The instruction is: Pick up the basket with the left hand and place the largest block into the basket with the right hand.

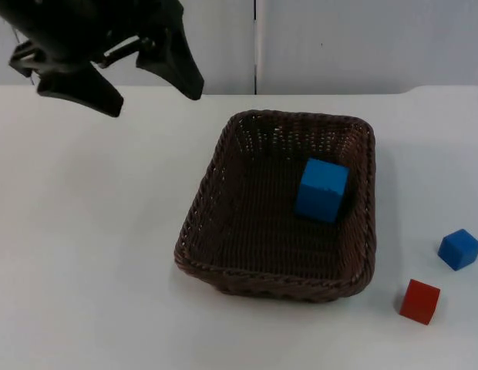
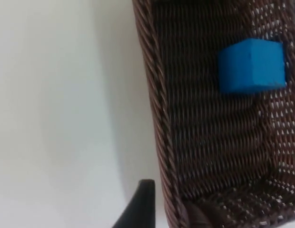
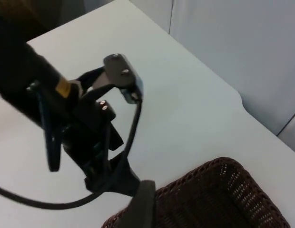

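Observation:
A dark brown wicker basket (image 1: 223, 166) rests on the white table, right of centre. The largest block, a blue cube (image 1: 322, 190), lies inside it near the right wall. In the left wrist view the same cube (image 2: 252, 64) sits on the basket's weave past the rim (image 2: 154, 90). My left gripper (image 1: 153, 99) hovers open and empty at the table's back left, apart from the basket. My right gripper (image 3: 142, 206) is held high off the table, facing the left arm (image 3: 85, 137) and a corner of the basket (image 3: 219, 199).
A small blue block (image 1: 459, 249) and a red block (image 1: 419, 301) lie on the table right of the basket. The grey partition wall (image 1: 362, 42) closes off the back edge.

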### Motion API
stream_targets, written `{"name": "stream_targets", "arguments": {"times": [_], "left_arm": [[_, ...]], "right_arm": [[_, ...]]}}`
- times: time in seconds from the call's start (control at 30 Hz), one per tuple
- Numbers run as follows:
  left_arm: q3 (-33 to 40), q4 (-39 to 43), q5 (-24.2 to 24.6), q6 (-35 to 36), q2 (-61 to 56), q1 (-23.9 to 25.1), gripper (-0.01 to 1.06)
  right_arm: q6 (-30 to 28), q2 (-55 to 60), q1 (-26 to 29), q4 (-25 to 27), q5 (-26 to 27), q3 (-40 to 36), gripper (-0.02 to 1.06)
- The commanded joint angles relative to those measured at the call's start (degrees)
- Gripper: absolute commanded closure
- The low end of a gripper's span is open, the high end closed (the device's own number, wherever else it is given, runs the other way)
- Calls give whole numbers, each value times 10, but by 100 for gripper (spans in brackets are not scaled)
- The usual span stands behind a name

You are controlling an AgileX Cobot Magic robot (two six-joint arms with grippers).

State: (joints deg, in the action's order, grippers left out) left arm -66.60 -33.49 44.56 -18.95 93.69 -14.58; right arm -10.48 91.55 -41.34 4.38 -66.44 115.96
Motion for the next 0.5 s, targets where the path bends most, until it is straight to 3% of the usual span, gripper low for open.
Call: {"name": "stream_targets", "arguments": {"times": [0.0,0.2,0.33,0.37,0.47], "left_arm": [[18,2,-5,-2,-30,-2,17],[42,3,1,-2,-88,-2,17],[73,3,0,-2,-160,-2,17],[73,3,0,-2,-160,-2,17],[91,7,1,-2,-211,-2,17]], "right_arm": [[7,-6,2,2,-3,2,23],[22,-33,2,-1,35,-65,23],[38,-106,2,1,147,-218,23],[38,-106,2,1,147,-218,23],[44,-160,2,3,214,-313,23]]}}
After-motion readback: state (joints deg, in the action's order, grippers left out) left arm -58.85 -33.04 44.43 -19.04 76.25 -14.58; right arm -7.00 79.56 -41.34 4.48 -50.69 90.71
